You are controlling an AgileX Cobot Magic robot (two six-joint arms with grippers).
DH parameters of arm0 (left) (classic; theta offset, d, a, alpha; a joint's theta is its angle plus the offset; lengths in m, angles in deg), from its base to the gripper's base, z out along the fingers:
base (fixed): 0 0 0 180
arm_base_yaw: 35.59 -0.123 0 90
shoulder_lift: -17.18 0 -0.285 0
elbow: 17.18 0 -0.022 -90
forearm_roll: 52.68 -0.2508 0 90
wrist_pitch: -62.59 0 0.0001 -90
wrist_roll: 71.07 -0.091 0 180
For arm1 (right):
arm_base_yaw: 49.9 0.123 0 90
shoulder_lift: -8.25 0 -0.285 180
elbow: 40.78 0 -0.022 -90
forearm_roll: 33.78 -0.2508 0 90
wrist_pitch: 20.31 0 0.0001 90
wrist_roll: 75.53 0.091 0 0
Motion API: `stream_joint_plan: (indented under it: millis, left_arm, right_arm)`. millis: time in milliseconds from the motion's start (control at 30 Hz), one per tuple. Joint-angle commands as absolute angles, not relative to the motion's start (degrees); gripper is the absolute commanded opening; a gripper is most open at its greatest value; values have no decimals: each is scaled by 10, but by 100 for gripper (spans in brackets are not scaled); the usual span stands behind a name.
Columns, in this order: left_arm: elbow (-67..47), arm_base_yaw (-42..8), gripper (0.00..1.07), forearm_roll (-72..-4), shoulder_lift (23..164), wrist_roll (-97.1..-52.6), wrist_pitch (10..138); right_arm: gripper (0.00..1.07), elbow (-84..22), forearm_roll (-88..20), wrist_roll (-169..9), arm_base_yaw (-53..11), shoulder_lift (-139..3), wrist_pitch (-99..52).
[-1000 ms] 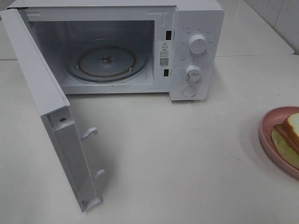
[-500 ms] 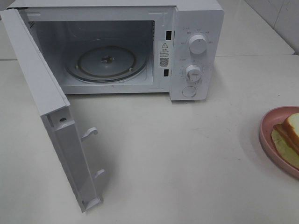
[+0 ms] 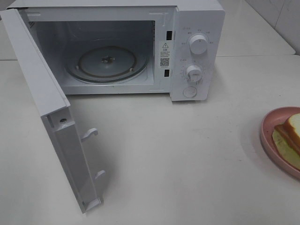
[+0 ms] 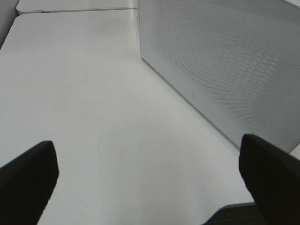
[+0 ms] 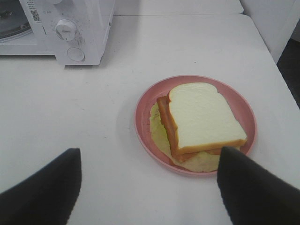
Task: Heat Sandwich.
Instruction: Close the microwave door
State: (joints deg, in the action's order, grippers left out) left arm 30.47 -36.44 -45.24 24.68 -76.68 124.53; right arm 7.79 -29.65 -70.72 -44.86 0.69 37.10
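We see a white microwave [image 3: 197, 47] with a clear glass turntable [image 3: 107, 63] on a white worktop [image 3: 187, 154], its door [image 4: 225, 61] finely dotted. At the right edge of the frame a pink plate [image 5: 145, 117] carries the sandwich [image 5: 201, 117]: pale cream bread, tan crust, orange-brown filling, a yellow-green layer. The jaws are black.

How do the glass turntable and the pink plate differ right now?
The turntable is clear glass; the plate is opaque pink. The turntable sits inside the open microwave; the plate sits out on the table, to the microwave's right in the high view. The turntable is bare; the plate carries the sandwich. Both are round and lie flat.
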Motion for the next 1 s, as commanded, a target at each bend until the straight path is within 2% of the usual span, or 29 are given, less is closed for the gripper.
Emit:
stream_joint_plan:
  millis: [33,1000]
  left_arm:
    - [305,-366,100,-448,242,-763,1240]
    - [305,-366,100,-443,242,-763,1240]
  right_arm:
    - [76,79,-299,-712,-453,22,367]
    - [75,79,-299,-712,-453,22,367]
